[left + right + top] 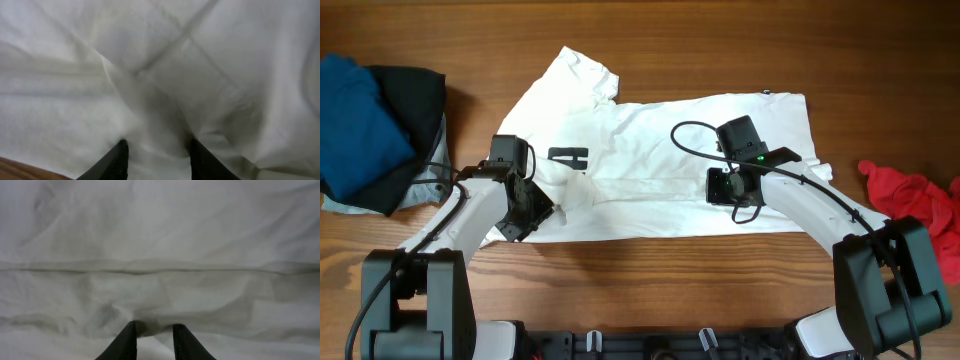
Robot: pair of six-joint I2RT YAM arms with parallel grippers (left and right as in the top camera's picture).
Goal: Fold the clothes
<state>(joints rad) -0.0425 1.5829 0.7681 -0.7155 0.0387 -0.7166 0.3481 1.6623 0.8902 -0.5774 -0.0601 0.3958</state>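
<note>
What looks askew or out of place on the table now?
Nothing is spilled or damaged. The white shirt lies wrinkled, with one sleeve sticking out askew past its far edge and cloth bunched at the left gripper. A red garment lies crumpled apart from it.

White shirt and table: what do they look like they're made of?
white shirt: thin, soft cloth, probably cotton or a blend, with a matte finish. It shows soft creases and fold lines in both wrist views. I can't tell the exact fibre. table: wood or wood-look laminate. Brown grain lines run across it, but whether it is solid or veneer is unclear.
</note>
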